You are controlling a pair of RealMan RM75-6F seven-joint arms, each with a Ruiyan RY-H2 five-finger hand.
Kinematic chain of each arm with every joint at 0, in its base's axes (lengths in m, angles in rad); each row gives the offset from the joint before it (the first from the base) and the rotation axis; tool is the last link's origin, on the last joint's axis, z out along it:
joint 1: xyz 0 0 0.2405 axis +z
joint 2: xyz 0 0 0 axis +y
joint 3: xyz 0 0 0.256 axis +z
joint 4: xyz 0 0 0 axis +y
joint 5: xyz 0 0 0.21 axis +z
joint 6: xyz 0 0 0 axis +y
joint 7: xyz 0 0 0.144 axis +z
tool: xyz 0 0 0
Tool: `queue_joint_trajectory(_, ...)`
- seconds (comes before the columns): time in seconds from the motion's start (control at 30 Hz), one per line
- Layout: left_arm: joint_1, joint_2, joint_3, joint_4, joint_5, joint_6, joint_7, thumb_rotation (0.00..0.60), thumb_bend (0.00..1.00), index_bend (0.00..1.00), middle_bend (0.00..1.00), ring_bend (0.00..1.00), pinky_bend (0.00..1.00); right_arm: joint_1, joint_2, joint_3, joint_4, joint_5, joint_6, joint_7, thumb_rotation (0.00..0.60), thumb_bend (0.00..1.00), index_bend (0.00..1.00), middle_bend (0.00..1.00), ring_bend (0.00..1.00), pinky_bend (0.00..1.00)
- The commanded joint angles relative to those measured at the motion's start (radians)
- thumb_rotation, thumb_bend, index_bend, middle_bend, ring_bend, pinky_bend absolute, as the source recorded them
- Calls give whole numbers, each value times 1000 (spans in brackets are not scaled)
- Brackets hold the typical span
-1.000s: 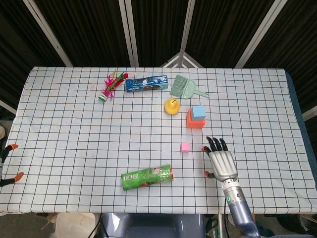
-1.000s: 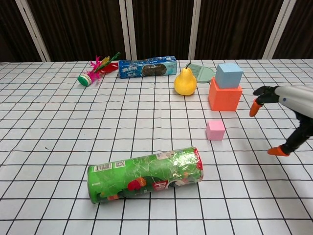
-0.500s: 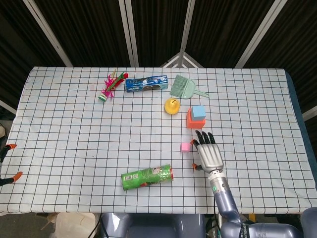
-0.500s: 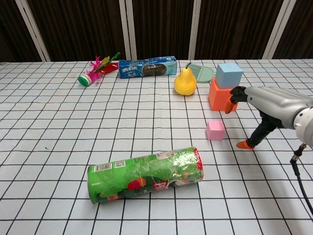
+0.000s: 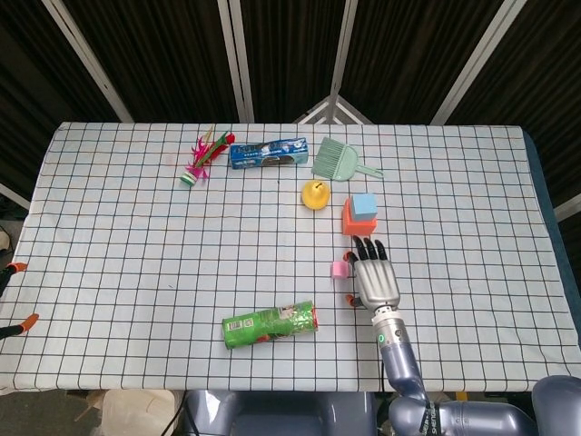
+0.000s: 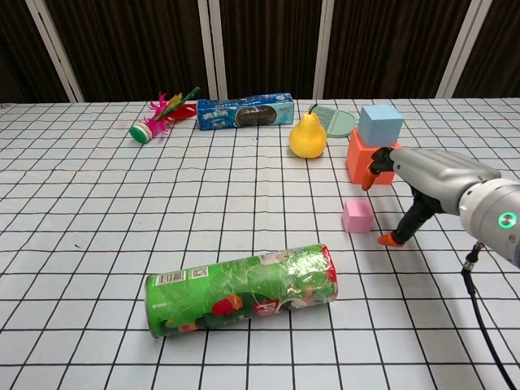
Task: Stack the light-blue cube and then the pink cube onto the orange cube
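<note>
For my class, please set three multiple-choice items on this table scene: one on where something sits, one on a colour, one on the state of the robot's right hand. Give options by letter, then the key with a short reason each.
1. Where is the light-blue cube?
A. On top of the orange cube
B. Inside the green dustpan
C. Under the green can

2. What colour is the small cube lying alone on the checked cloth?
A. Yellow
B. Pink
C. Black

3. What is the right hand doing?
A. Lifting the pear
B. Gripping the green can
C. Holding nothing, fingers spread beside the small cube

Key:
1 A: the light-blue cube rests on the orange cube.
2 B: the small pink cube sits by itself.
3 C: the right hand has its fingers apart, none closed on anything.
</note>
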Motion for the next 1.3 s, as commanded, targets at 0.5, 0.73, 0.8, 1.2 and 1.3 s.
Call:
queue_joint_trajectory(0.5, 2, 2, -1, 4, -1, 5, -9, 600, 206, 213, 18, 0, 18, 21, -22, 18, 16, 31, -24, -37, 600, 235, 315, 86, 62, 0)
queue_joint_trajectory(0.73, 2, 1, -2, 3, -3, 6, -6, 600, 206, 213, 18, 0, 18, 32, -27, 24, 20, 34, -35, -43, 600, 235, 315, 86, 61, 0)
queue_joint_trajectory(0.8, 2, 1, -2, 4, -4, 5, -5, 600, 206, 213, 18, 0, 18, 35, -29, 27, 22, 33, -36, -43, 600, 235, 315, 86, 61, 0)
queue_joint_trajectory(1.2, 2, 0, -2, 5, -7, 6, -4, 600, 206, 214, 18, 0, 18, 62, -46, 56, 50, 69, -56, -59, 600, 234, 317, 87, 61, 0)
queue_joint_trajectory(1.3, 1, 0, -2, 4, -7, 4, -1, 600, 206, 214, 18, 0, 18, 71, -52, 66, 67, 91, -67, -64, 600, 236, 339, 87, 61, 0)
